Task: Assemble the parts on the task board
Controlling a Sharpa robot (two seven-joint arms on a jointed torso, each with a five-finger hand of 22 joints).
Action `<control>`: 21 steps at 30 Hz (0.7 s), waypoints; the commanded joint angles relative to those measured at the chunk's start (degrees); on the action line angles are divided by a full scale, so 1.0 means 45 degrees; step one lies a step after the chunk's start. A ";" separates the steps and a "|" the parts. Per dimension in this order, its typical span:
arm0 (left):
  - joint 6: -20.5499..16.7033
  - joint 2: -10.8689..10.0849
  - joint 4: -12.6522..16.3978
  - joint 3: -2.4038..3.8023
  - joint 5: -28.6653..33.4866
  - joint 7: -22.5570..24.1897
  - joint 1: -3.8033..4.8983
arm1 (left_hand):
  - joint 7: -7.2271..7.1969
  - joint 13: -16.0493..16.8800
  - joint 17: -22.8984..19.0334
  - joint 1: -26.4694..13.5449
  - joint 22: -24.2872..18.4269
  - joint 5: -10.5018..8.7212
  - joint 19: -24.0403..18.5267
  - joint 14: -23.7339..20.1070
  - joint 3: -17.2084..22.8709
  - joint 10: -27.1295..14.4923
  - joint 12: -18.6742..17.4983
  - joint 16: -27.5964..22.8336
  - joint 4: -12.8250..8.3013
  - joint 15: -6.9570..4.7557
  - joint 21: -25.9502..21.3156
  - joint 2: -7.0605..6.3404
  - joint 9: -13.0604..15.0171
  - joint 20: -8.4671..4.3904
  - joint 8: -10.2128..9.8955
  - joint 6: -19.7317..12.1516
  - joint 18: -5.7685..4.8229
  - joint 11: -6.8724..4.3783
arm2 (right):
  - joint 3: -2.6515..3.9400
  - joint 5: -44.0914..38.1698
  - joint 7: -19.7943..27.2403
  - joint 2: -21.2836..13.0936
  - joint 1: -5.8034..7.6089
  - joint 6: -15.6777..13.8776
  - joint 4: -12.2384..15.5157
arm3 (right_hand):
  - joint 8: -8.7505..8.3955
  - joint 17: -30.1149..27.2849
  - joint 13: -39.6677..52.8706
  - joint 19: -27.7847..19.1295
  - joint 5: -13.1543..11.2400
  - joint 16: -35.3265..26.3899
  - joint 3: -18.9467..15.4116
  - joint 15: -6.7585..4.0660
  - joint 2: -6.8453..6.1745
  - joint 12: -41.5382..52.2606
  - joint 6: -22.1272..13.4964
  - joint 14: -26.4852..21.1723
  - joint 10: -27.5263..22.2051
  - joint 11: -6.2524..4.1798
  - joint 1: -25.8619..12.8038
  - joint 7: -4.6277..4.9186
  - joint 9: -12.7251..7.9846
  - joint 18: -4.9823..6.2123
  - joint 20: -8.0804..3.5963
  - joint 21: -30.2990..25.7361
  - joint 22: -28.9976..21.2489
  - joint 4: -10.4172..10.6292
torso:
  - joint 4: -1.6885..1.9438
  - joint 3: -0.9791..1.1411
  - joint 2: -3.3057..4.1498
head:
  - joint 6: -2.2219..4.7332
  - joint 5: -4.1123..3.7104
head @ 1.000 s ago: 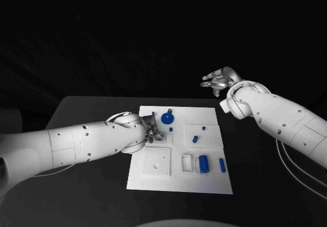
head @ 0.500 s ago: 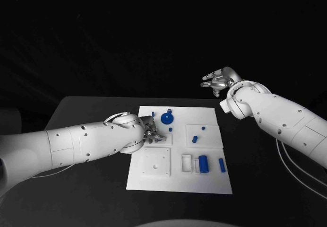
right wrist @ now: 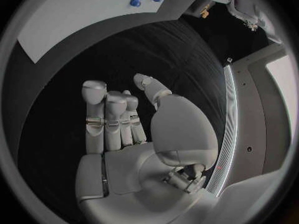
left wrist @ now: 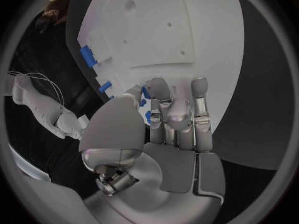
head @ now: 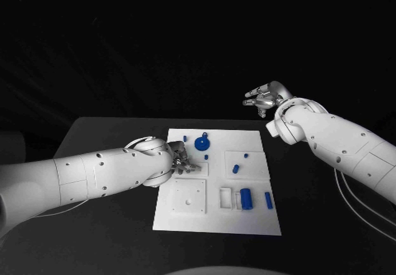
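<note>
The flat white plastic task board (head: 216,223) lies mid-table, and I judge the assembly only partly done: a round blue gear (head: 203,143) sits toward twelve o'clock and a stubby blue cylinder (head: 246,199) stands by a slim blue bar (head: 269,199) toward four, other seats looking unfilled. My left hand (head: 181,162) hovers at the board's nine o'clock edge, fingers curled; whether it pinches a part I cannot tell. My right hand (head: 265,98) hovers off-board at one o'clock, spread and holding nothing.
</note>
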 commanded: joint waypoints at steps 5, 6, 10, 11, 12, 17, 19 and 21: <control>0.0197 -0.0081 0.0109 0.0041 0.0090 0.0060 -0.0028 | -0.0003 -0.0063 0.0051 -0.1381 0.0244 -0.0874 0.0038 -0.0057 -0.2524 0.0621 0.0062 0.0018 0.0173 -0.0077 -0.0057 -0.0303 -0.0101 -0.0034 0.0052 0.0113 0.0145 -0.0090 | 0.0004 0.0020 0.0062 0.0008 0.0000 0.0109 0.0022 | -0.0043 -0.0024 -0.0004 0.0622 0.0003 -0.0083 -0.0032 -0.0033 0.0013 -0.0049 -0.0004 -0.0048 -0.0066 -0.0037 0.0033 0.0041 -0.0013 0.0181 -0.0058 -0.0064 0.0856 -0.0059 | -0.0002 -0.0001 -0.0002 | 0.0039 0.0023; 0.0188 -0.0095 0.0127 0.0059 0.0095 0.0062 -0.0027 | -0.0002 -0.0068 0.0062 -0.1378 0.0243 -0.0875 0.0037 -0.0055 -0.2575 0.0622 0.0066 0.0022 0.0193 -0.0080 -0.0056 -0.0363 -0.0104 -0.0045 0.0055 0.0116 0.0133 -0.0091 | 0.0004 0.0020 0.0058 0.0013 0.0000 0.0107 0.0017 | -0.0043 -0.0024 -0.0004 0.0622 0.0003 -0.0083 -0.0032 -0.0033 0.0013 -0.0049 -0.0004 -0.0048 -0.0066 -0.0037 0.0033 0.0041 -0.0013 0.0181 -0.0058 -0.0064 0.0856 -0.0059 | 0.0000 -0.0002 -0.0001 | 0.0040 0.0020; 0.0142 -0.0158 0.0204 0.0108 0.0106 0.0063 -0.0018 | -0.0004 -0.0093 0.0065 -0.1527 0.0240 -0.0872 0.0038 -0.0054 -0.2670 0.0621 0.0073 0.0019 0.0203 -0.0089 -0.0047 -0.0456 -0.0125 -0.0089 0.0056 0.0118 0.0088 -0.0092 | 0.0004 0.0020 0.0051 0.0029 -0.0002 0.0099 0.0003 | -0.0045 -0.0019 -0.0011 0.0622 0.0031 -0.0078 -0.0016 -0.0033 0.0011 -0.0056 -0.0013 -0.0046 -0.0071 -0.0033 0.0027 0.0046 -0.0015 0.0182 -0.0058 -0.0061 0.0858 -0.0073 | 0.0016 0.0002 -0.0002 | 0.0032 0.0000; 0.0129 -0.0173 0.0220 0.0117 0.0107 0.0063 -0.0014 | -0.0005 -0.0108 0.0075 -0.1545 0.0239 -0.0871 0.0041 -0.0050 -0.2680 0.0621 0.0087 0.0018 0.0204 -0.0097 -0.0040 -0.0467 -0.0139 -0.0121 0.0056 0.0118 0.0056 -0.0095 | 0.0004 0.0020 0.0051 0.0031 -0.0002 0.0097 0.0001 | -0.0045 -0.0019 -0.0011 0.0622 0.0031 -0.0078 -0.0016 -0.0033 0.0011 -0.0056 -0.0013 -0.0046 -0.0071 -0.0033 0.0027 0.0046 -0.0015 0.0182 -0.0058 -0.0061 0.0858 -0.0073 | 0.0013 0.0003 -0.0003 | 0.0035 0.0000; 0.0108 -0.0191 0.0238 0.0133 0.0108 0.0069 -0.0010 | -0.0004 -0.0116 0.0064 -0.1590 0.0238 -0.0870 0.0041 -0.0054 -0.2716 0.0620 0.0086 0.0011 0.0208 -0.0099 -0.0038 -0.0501 -0.0144 -0.0132 0.0057 0.0118 0.0045 -0.0095 | 0.0004 0.0020 0.0051 0.0033 -0.0002 0.0095 0.0000 | -0.0045 -0.0019 -0.0011 0.0622 0.0031 -0.0078 -0.0016 -0.0033 0.0011 -0.0056 -0.0013 -0.0046 -0.0071 -0.0033 0.0027 0.0046 -0.0015 0.0182 -0.0058 -0.0061 0.0858 -0.0073 | 0.0008 0.0004 -0.0004 | 0.0040 0.0003; 0.0022 -0.0262 0.0300 0.0330 0.0114 0.0102 -0.0002 | -0.0005 -0.0156 0.0060 -0.1724 0.0233 -0.0867 0.0041 -0.0053 -0.2807 0.0620 0.0096 -0.0005 0.0214 -0.0113 -0.0037 -0.0565 -0.0172 -0.0191 0.0056 0.0115 -0.0016 -0.0098 | 0.0004 0.0020 0.0052 0.0024 -0.0003 0.0082 -0.0011 | -0.0045 -0.0019 -0.0011 0.0622 0.0031 -0.0078 -0.0016 -0.0033 0.0011 -0.0056 -0.0013 -0.0046 -0.0071 -0.0033 0.0027 0.0046 -0.0015 0.0182 -0.0058 -0.0061 0.0858 -0.0073 | -0.0005 -0.0003 0.0007 | 0.0096 0.0009; 0.0040 -0.0309 0.0337 0.0458 0.0125 0.0116 0.0000 | -0.0003 -0.0165 0.0053 -0.1718 0.0233 -0.0867 0.0040 -0.0057 -0.2801 0.0619 0.0092 -0.0013 0.0214 -0.0113 -0.0039 -0.0554 -0.0180 -0.0199 0.0054 0.0109 -0.0027 -0.0097 | 0.0004 0.0020 0.0053 0.0013 -0.0003 0.0080 -0.0013 | -0.0043 -0.0022 -0.0014 0.0623 0.0043 -0.0081 -0.0016 -0.0032 0.0005 -0.0058 -0.0027 -0.0047 -0.0072 -0.0031 -0.0006 0.0047 -0.0014 0.0181 -0.0056 -0.0053 0.0860 -0.0080 | -0.0006 -0.0006 0.0003 | 0.0127 0.0009; 0.0109 -0.0367 0.0365 0.0649 0.0177 0.0132 0.0005 | 0.0002 -0.0192 0.0014 -0.1670 0.0232 -0.0868 0.0028 -0.0074 -0.2757 0.0616 0.0067 -0.0042 0.0209 -0.0113 -0.0047 -0.0496 -0.0212 -0.0210 0.0044 0.0093 -0.0047 -0.0094 | 0.0004 0.0021 0.0055 -0.0005 -0.0003 0.0079 -0.0014 | -0.0043 -0.0022 -0.0014 0.0623 0.0043 -0.0081 -0.0016 -0.0032 0.0005 -0.0058 -0.0027 -0.0047 -0.0072 -0.0031 -0.0006 0.0047 -0.0014 0.0181 -0.0056 -0.0053 0.0860 -0.0080 | -0.0002 -0.0005 0.0001 | 0.0155 0.0004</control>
